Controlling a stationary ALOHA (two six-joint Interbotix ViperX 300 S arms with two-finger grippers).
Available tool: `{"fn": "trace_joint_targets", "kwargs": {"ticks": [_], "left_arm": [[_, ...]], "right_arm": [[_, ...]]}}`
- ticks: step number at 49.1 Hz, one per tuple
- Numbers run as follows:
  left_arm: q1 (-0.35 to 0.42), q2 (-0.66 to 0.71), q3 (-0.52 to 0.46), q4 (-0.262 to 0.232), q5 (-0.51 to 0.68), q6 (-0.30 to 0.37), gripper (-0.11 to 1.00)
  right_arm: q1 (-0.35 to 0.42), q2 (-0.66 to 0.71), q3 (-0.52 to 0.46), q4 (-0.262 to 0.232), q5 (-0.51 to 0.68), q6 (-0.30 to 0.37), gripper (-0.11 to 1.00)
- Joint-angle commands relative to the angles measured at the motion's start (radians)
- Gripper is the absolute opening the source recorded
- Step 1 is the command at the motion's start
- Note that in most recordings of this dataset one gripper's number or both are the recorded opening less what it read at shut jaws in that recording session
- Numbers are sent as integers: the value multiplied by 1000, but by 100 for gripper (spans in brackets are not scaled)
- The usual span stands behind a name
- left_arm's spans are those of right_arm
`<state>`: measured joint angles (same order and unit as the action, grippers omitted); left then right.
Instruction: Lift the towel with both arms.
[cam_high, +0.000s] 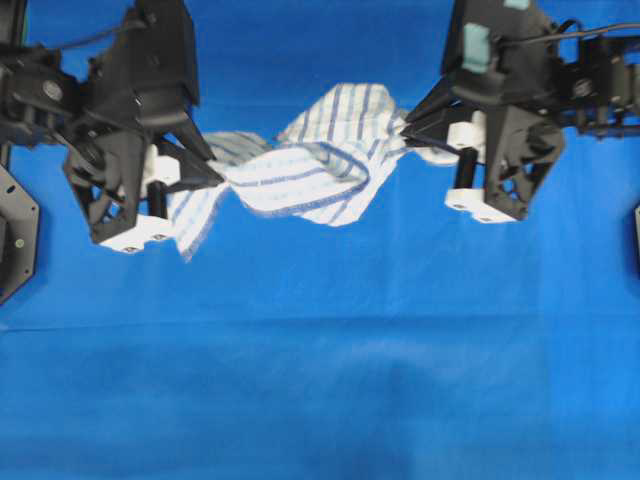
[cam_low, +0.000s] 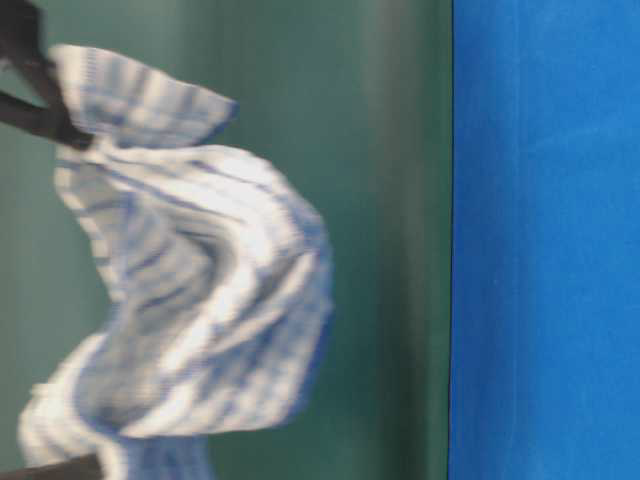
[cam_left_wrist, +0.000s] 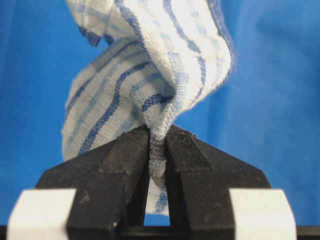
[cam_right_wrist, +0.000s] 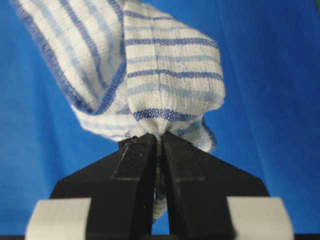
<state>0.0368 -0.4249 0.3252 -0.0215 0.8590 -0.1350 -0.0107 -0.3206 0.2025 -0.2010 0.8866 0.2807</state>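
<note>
Closest in the left wrist view, the left gripper (cam_left_wrist: 157, 145) has its two black fingers (cam_left_wrist: 127, 155) pressed together on a bunched edge of the towel (cam_left_wrist: 150, 75), a strip of cloth showing through the narrow gap between them. The right wrist view shows the same: the right gripper (cam_right_wrist: 159, 145) pinches a gathered hem of the striped cloth, which fans out beyond the fingertips (cam_right_wrist: 137, 150). From overhead, the towel (cam_high: 310, 160) hangs twisted between the two grippers, the left gripper (cam_high: 215, 175) at its left end and the right gripper (cam_high: 410, 130) at its right end, with a loose corner drooping below the left one. The table-level view, blurred, shows the towel (cam_low: 190, 290) off the blue table cloth (cam_low: 545, 240), with a gap between them. Beneath everything the blue table cloth (cam_high: 320, 380) lies flat.
</note>
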Motion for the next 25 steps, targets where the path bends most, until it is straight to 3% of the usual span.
{"fn": "trace_joint_targets", "kwargs": {"ticks": [1, 8, 25], "left_arm": [[2, -17, -72, 8, 35, -2, 5], [2, -15, -109, 8, 58, 0, 5], [-3, -11, -115, 9, 55, 2, 5]], "right_arm": [[17, -21, -58, -3, 37, -2, 6], [32, -21, -103, -3, 92, -2, 6], [41, -21, -106, -3, 98, -3, 6]]}}
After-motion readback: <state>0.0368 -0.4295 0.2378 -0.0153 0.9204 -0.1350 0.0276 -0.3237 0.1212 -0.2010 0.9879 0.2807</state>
